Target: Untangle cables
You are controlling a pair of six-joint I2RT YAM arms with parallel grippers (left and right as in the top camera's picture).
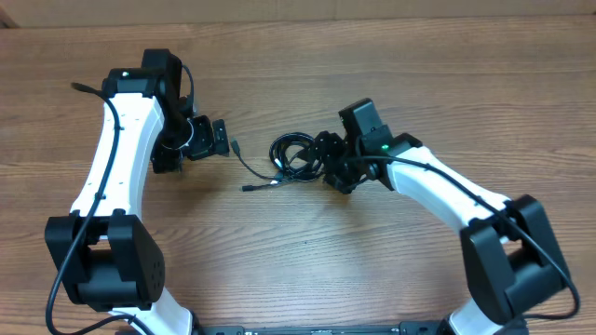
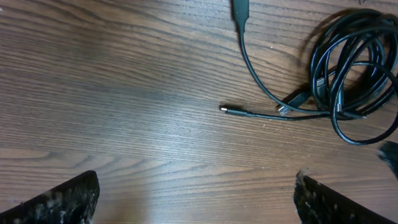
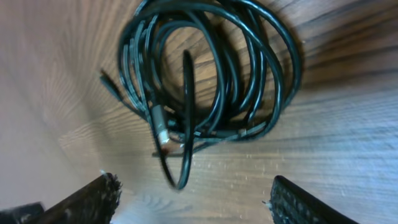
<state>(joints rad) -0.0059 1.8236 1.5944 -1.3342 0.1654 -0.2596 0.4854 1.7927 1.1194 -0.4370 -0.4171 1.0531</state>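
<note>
Right jaws stand apart and empty, low over the near loop of the cables [image 3: 249, 81], which lie coiled mid-table [image 3: 348, 143]. Closing here could pinch several strands at once and drag the whole bundle, tightening the tangle. Left jaws hang wide, empty, short of the loose plug ends [image 2: 233, 111].

The cables [image 1: 294, 154] were black (one plug tip silvery) on a brown, wood-grained tabletop [image 1: 307, 65]; both arms [image 1: 119, 158] were white with black joints.
</note>
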